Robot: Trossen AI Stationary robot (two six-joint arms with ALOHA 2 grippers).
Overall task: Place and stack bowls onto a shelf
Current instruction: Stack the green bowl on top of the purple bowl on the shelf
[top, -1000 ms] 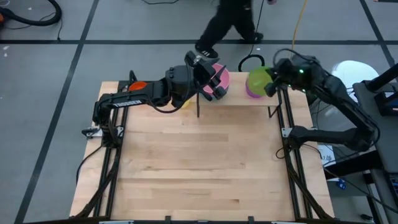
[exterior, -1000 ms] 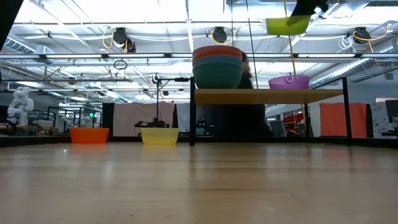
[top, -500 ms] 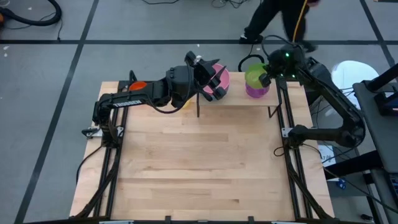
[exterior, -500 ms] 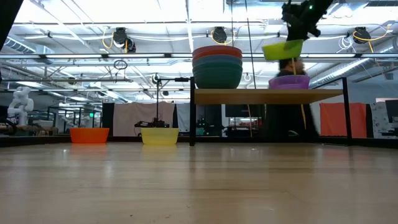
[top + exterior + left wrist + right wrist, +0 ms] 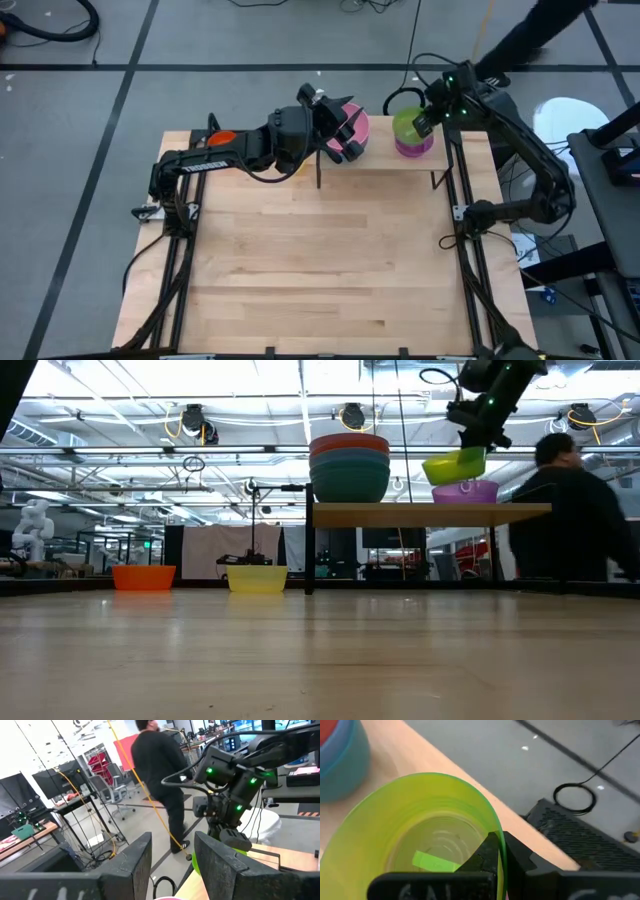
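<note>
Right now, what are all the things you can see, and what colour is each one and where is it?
shelf: one, light wood with thin black legs, at the table's far edge.
stacked bowls: one stack, teal below and red on top from the low view, pink on top from above, on the shelf.
purple bowl: one, on the shelf.
green bowl: one, tilted just above the purple bowl.
orange bowl: one, on the table.
yellow bowl: one, on the table beside the orange one.
person: one, dark clothes, behind the table.
right end effector: gripping the green bowl's rim.
left end effector: open, over the stack.
</note>
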